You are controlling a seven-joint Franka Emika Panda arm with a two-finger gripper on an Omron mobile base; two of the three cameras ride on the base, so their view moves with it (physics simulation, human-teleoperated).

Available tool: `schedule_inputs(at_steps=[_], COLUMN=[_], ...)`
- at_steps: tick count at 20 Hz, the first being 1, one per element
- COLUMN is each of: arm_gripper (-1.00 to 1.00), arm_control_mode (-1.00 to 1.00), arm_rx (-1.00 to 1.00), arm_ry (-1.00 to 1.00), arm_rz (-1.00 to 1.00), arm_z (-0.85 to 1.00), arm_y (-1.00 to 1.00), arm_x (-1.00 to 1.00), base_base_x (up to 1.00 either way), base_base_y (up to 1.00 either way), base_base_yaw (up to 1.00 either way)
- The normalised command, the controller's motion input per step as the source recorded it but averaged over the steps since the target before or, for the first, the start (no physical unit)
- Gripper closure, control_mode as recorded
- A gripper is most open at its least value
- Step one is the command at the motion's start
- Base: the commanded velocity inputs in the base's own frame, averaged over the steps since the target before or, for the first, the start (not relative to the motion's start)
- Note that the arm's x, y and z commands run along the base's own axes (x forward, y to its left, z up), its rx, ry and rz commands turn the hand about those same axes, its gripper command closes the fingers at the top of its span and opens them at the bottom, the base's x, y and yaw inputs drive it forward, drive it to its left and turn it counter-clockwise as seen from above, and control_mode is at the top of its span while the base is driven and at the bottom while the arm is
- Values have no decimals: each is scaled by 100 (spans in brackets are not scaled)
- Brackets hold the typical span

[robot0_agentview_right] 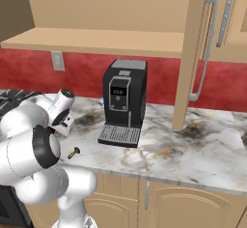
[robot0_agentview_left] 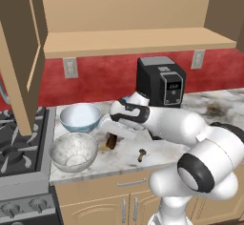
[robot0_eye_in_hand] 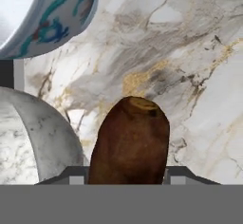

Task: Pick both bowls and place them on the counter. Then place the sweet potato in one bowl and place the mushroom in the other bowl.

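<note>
The brown oblong sweet potato [robot0_eye_in_hand: 130, 142] sits between my fingertips [robot0_eye_in_hand: 178, 173] and fills the gap. My gripper [robot0_agentview_left: 113, 139] is shut on the sweet potato [robot0_agentview_left: 111, 142], just over the marble counter [robot0_agentview_left: 167, 152]. Right beside it to the left stands the mottled grey bowl [robot0_agentview_left: 73, 151] [robot0_eye_in_hand: 33, 137]. The white bowl with blue pattern [robot0_agentview_left: 80, 117] [robot0_eye_in_hand: 57, 23] stands behind the grey one. Both bowls are upright on the counter. The tiny mushroom [robot0_agentview_left: 141, 155] [robot0_agentview_right: 74, 152] lies on the counter to the right of the gripper, near the front edge.
A black coffee machine [robot0_agentview_left: 159, 81] [robot0_agentview_right: 123, 101] stands at the back against the red wall. A stove [robot0_agentview_left: 14, 138] borders the counter on the left. An open cabinet door [robot0_agentview_left: 19, 52] hangs above it. A wooden shelf [robot0_agentview_left: 138, 40] runs overhead.
</note>
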Motion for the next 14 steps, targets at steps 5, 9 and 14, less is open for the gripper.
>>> schedule_inputs(at_steps=[5, 9, 14], arm_gripper=[100, 100, 100], arm_control_mode=[-100, -100, -100], arm_rx=[1, 6, 6], arm_ry=[-1, -10, -15], arm_rz=[0, 0, 0], arm_z=[48, 56, 48], arm_y=[-7, 1, 13], arm_x=[-8, -2, 4], base_base_x=[0, 0, 0], base_base_y=[0, 0, 0], base_base_yaw=[0, 0, 0])
